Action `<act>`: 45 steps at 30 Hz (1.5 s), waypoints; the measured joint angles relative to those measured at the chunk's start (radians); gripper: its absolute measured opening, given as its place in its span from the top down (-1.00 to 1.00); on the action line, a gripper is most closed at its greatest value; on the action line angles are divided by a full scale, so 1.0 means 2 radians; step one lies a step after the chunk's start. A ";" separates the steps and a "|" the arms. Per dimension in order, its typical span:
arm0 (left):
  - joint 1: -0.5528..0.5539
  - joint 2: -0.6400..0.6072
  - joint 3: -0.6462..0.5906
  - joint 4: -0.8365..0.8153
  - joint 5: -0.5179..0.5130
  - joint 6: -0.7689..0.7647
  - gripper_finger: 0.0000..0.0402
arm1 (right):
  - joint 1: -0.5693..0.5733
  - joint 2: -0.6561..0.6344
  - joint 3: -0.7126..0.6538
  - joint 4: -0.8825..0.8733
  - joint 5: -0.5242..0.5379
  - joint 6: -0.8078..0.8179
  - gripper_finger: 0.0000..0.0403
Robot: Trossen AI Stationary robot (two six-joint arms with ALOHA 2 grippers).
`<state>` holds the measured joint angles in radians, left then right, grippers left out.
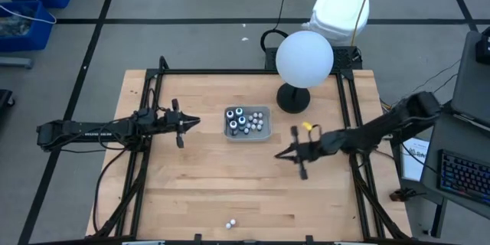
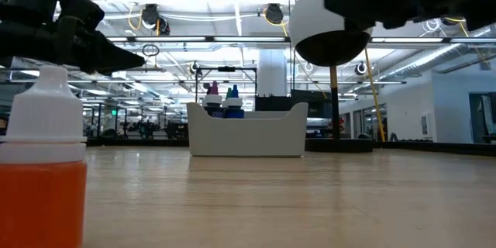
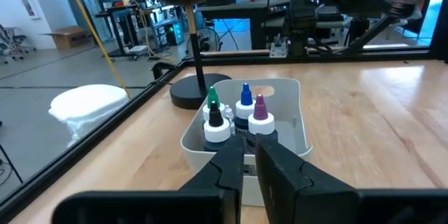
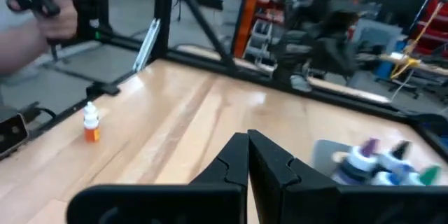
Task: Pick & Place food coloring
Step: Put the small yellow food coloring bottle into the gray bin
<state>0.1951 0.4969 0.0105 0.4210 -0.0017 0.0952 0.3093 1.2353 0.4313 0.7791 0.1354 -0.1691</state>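
Closest to the low camera stand two small bottles (image 2: 43,163) with white caps, one with orange liquid, close together at the table's (image 1: 214,191) front edge, well apart from everything else; from above they are only two small white specks (image 1: 230,223).

At the left, the left gripper (image 1: 194,122) hangs above the wood, pointing toward the tray (image 1: 266,132) and stopping short of it. Its wrist camera shows the two fingers (image 3: 227,164) parted by a narrow slit with nothing between them, so the jaws are slightly released and empty.

In the middle sits the grey tray, holding a cluster of food coloring bottles (image 1: 245,120): white-capped ones and dark ones with coloured tips. From the left wrist, green, blue and purple tips (image 3: 243,96) rise above the tray wall.

Just right of the tray, farther back, a white globe (image 1: 304,59) stands on a black base (image 1: 293,98).

At the right, the right gripper (image 1: 280,153) hovers over bare wood in front of the tray and to its right. Its jaws are clenched together, holding nothing, with the tray off to one side in its own view.
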 joint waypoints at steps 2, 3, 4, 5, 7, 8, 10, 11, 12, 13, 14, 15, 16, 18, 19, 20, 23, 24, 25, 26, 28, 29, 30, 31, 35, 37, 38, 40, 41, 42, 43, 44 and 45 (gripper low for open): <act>0.000 0.000 0.000 0.000 0.000 -0.002 0.77 | 0.019 0.054 0.035 0.004 0.015 -0.003 1.00; 0.000 0.000 0.000 0.000 0.000 -0.007 0.77 | 0.027 0.080 0.055 0.004 0.022 -0.005 1.00; 0.000 0.000 0.000 0.000 0.000 -0.013 0.77 | 0.035 0.107 0.077 0.003 0.025 -0.006 1.00; 0.000 0.000 0.000 0.000 0.000 -0.017 0.77 | 0.042 0.132 0.100 0.000 0.025 -0.006 1.00; 0.000 0.000 0.000 0.000 0.000 -0.027 0.77 | 0.054 0.179 0.148 -0.006 0.025 -0.001 1.00; 0.000 0.000 0.000 0.000 0.000 -0.029 0.77 | 0.059 0.201 0.172 -0.005 0.025 0.006 1.00; 0.000 0.000 0.000 0.000 0.000 -0.032 0.77 | 0.067 0.242 0.225 -0.013 0.026 0.033 1.00; 0.000 0.000 0.000 0.001 0.000 -0.036 0.77 | 0.070 0.262 0.252 -0.027 0.025 0.046 1.00; 0.000 0.000 0.000 0.001 0.000 -0.037 0.77 | 0.073 0.280 0.282 -0.050 0.024 0.052 1.00; 0.000 0.000 0.000 0.001 0.000 -0.039 0.77 | 0.077 0.298 0.310 -0.075 0.024 0.053 1.00; 0.000 0.000 0.000 0.001 0.000 -0.040 0.77 | 0.080 0.315 0.337 -0.096 0.026 0.051 1.00; 0.000 0.000 0.000 0.001 0.000 -0.043 0.77 | 0.084 0.332 0.364 -0.114 0.026 0.050 1.00; 0.000 0.000 0.000 0.001 0.000 -0.046 0.77 | 0.087 0.348 0.388 -0.130 0.025 0.050 1.00; 0.000 0.000 0.000 0.005 0.000 -0.049 0.77 | 0.093 0.379 0.429 -0.149 0.024 0.049 1.00; 0.000 0.000 0.000 0.007 0.000 -0.049 0.77 | 0.096 0.391 0.444 -0.149 0.023 0.049 1.00; 0.000 0.000 0.000 0.010 0.000 -0.049 0.77 | 0.098 0.402 0.454 -0.149 0.021 0.049 1.00; 0.000 0.000 0.000 0.020 0.000 -0.051 0.77 | 0.102 0.427 0.469 -0.146 -0.007 0.058 1.00; 0.000 0.000 0.000 0.024 0.000 -0.052 0.77 | 0.102 0.434 0.470 -0.142 -0.019 0.066 1.00; 0.000 0.000 0.000 0.026 0.000 -0.053 0.77 | 0.102 0.439 0.470 -0.142 -0.032 0.075 0.98; 0.000 0.000 0.000 0.027 0.000 -0.053 0.77 | 0.102 0.444 0.470 -0.140 -0.044 0.082 0.96; 0.000 0.000 0.000 0.028 0.000 -0.053 0.77 | 0.102 0.448 0.470 -0.139 -0.059 0.094 0.89; 0.000 0.000 0.000 0.028 0.000 -0.051 0.77 | 0.102 0.448 0.470 -0.138 -0.067 0.097 0.84; 0.000 0.000 0.000 0.028 0.000 -0.049 0.77 | 0.102 0.449 0.470 -0.138 -0.070 0.097 0.78; 0.000 0.000 0.000 0.028 0.000 -0.047 0.77 | 0.102 0.449 0.470 -0.138 -0.070 0.097 0.71; 0.000 0.000 0.000 0.029 0.000 -0.034 0.77 | 0.102 0.449 0.470 -0.141 -0.070 0.093 0.40; 0.000 0.000 0.000 0.032 0.000 -0.034 0.77 | 0.102 0.449 0.467 -0.141 -0.070 0.092 0.25; 0.000 0.000 0.000 0.035 0.000 -0.034 0.77 | 0.102 0.449 0.464 -0.141 -0.069 0.092 0.18; 0.000 0.000 0.000 0.042 0.000 -0.033 0.77 | 0.101 0.449 0.459 -0.142 -0.067 0.094 0.05; 0.000 0.000 0.000 0.045 0.000 -0.033 0.77 | 0.100 0.449 0.458 -0.142 -0.067 0.096 0.01; 0.000 0.000 0.000 0.045 0.000 -0.033 0.77 | 0.100 0.449 0.458 -0.142 -0.067 0.096 -0.03; 0.000 0.000 0.000 0.045 0.000 -0.033 0.77 | 0.100 0.449 0.458 -0.141 -0.067 0.096 -0.07; 0.000 0.000 0.000 0.046 0.000 -0.033 0.77 | 0.099 0.449 0.458 -0.140 -0.067 0.097 -0.09; 0.000 0.000 0.000 0.046 0.000 -0.034 0.77 | 0.099 0.449 0.458 -0.138 -0.067 0.098 -0.11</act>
<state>0.1951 0.4972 0.0113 0.5122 -0.0017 0.0277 0.5079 2.1330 1.3476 0.5037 0.0021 0.0276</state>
